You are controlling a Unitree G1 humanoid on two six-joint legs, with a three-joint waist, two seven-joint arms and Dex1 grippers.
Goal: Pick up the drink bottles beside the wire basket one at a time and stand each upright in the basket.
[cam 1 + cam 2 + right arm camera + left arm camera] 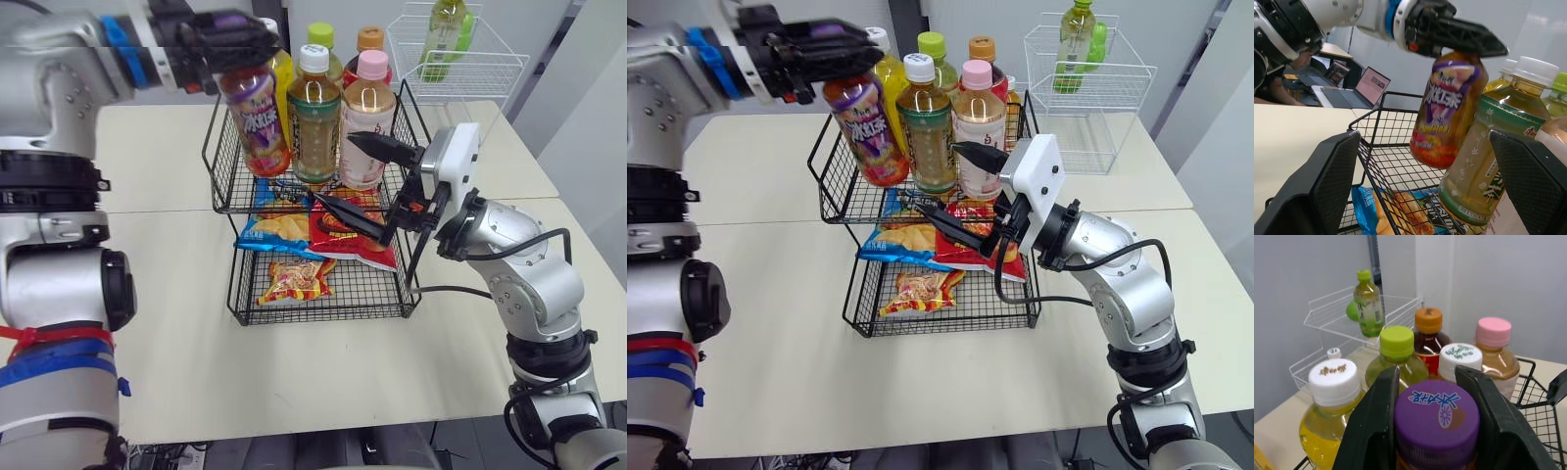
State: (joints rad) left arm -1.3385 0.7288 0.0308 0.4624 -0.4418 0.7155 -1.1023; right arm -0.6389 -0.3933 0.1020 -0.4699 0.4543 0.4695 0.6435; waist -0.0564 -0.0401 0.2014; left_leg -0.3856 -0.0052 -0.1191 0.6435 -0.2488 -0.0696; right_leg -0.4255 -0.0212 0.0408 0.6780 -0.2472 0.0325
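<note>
My left gripper (247,43) is shut on the purple cap of a red-and-purple drink bottle (255,119). The bottle hangs slightly tilted in the front left corner of the black wire basket's (217,127) top tier, its base just above the mesh in the right wrist view. Standing upright in that tier are a white-capped green tea bottle (314,117), a pink-capped bottle (366,117), a green-capped bottle (1396,352), an orange-capped bottle (1428,330) and a yellow bottle (1332,401). My right gripper (333,168) is open at the basket's front right, holding nothing.
Snack bags (294,280) lie on the basket's lower shelves. A white wire basket (480,69) with a green bottle (446,34) stands at the table's back right. A person and laptops (1370,84) are beyond the table's left side. Bare table lies in front of the basket.
</note>
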